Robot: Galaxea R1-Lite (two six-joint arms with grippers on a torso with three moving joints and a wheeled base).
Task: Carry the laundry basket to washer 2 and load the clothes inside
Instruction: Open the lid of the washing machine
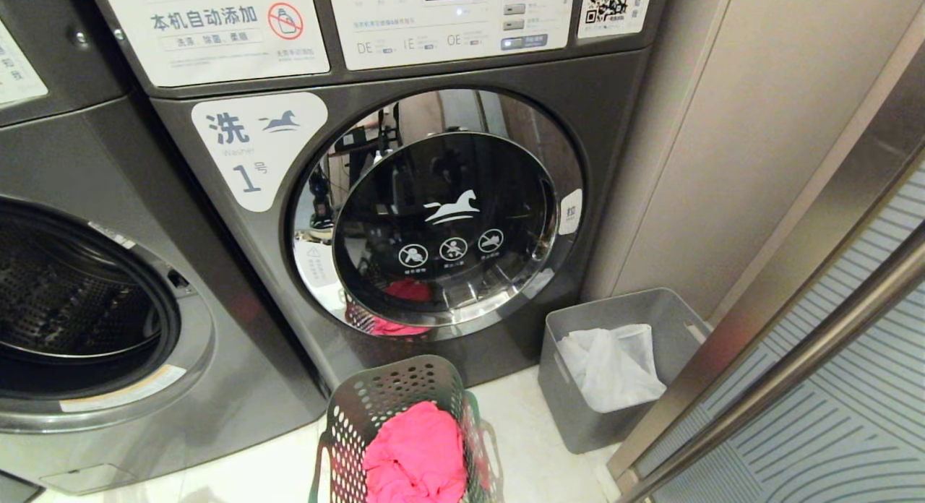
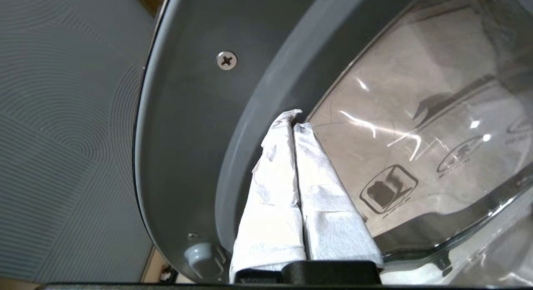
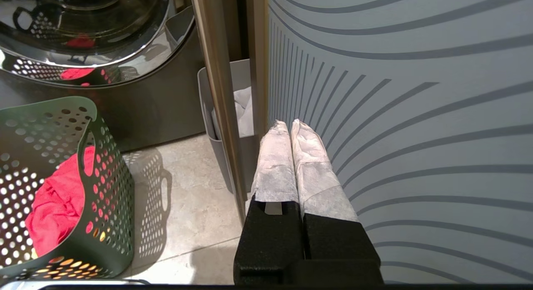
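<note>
A green laundry basket [image 1: 405, 409] with perforated walls is set upright on the pale tiled floor [image 1: 535, 445], just in front of the closed washer marked 1 [image 1: 433, 207]. Crumpled pink clothes [image 1: 418, 456] are heaped inside it, below the rim. A handle slot is cut into its side wall. To the left, a second washer [image 1: 79, 308] is seen with its round opening uncovered and its dark, perforated drum exposed.
</note>
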